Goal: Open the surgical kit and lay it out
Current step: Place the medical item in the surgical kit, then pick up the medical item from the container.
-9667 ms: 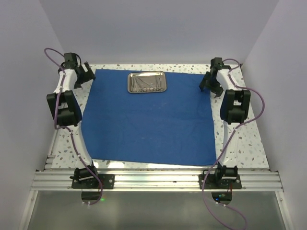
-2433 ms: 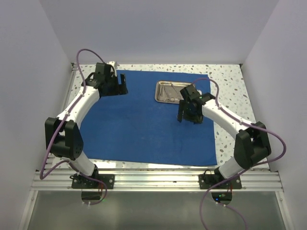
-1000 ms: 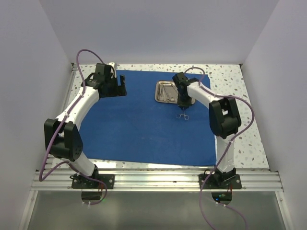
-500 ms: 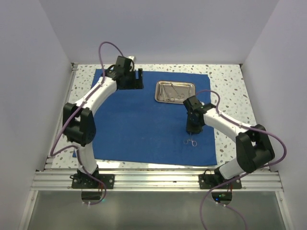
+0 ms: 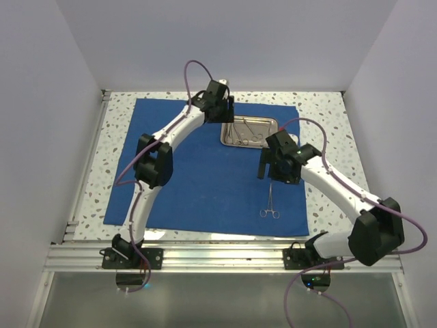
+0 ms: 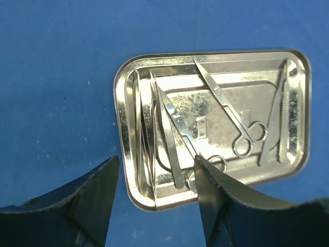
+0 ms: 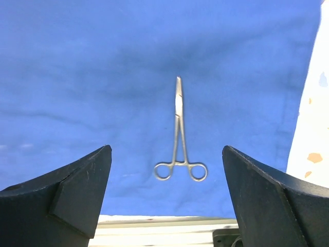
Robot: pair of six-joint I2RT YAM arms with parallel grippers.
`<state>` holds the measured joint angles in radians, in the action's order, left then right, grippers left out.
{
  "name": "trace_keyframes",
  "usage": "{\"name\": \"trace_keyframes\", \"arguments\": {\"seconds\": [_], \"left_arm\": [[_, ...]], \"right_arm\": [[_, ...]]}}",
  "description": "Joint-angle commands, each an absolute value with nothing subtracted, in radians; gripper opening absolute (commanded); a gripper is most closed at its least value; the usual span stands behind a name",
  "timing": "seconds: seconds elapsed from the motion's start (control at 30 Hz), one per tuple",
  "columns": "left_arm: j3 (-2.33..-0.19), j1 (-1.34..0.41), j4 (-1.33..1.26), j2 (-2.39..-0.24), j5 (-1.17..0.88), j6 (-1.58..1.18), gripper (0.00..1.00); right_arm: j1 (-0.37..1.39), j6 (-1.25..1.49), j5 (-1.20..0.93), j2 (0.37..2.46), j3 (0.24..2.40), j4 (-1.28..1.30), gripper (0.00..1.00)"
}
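Observation:
The royal-blue drape point(image 5: 198, 171) lies spread flat on the table. The steel tray point(image 5: 248, 132) sits on its far right part and holds several silver instruments, seen close in the left wrist view point(image 6: 205, 118). One ring-handled forceps point(image 5: 269, 205) lies alone on the drape near the front right; it also shows in the right wrist view point(image 7: 180, 139). My left gripper point(image 5: 222, 113) is open and empty, above the tray's left end point(image 6: 154, 200). My right gripper point(image 5: 276, 171) is open and empty, above the drape, the forceps between its fingers in the right wrist view point(image 7: 167, 206).
The speckled tabletop point(image 5: 334, 137) borders the drape on all sides. The aluminium rail point(image 5: 218, 256) runs along the front edge with both arm bases. Plain walls close in left, right and behind.
The left gripper has swung right from the drape's far middle to the tray. The right gripper has let go of the forceps, now lying on the drape, and pulled back above them.

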<state>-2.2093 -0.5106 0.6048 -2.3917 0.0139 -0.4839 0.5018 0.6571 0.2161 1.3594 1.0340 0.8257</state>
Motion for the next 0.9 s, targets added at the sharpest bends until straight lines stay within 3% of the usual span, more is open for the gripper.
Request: {"name": "trace_keyframes", "arguments": {"seconds": [0.0,0.13,0.53,0.87], "left_arm": [[-2.281,-0.528,0.536,-2.433,0.063,-0.517,0.63],[-2.313,-0.541,0.506,-2.491,0.075,-0.522,0.56],[-2.335,-0.565,0.465,-2.554,0.089,-0.522,0.47],[-2.352,-0.571,0.482,-2.609,0.104,-0.528,0.47]], "right_arm": [[0.502,0.637,0.276,1.304,1.117,0.926,0.91],[0.502,0.624,0.268,1.307,1.149,0.96,0.9],[0.5,0.594,0.256,1.318,1.14,0.98,0.86],[0.497,0.586,0.256,1.324,1.132,0.983,0.83]]}}
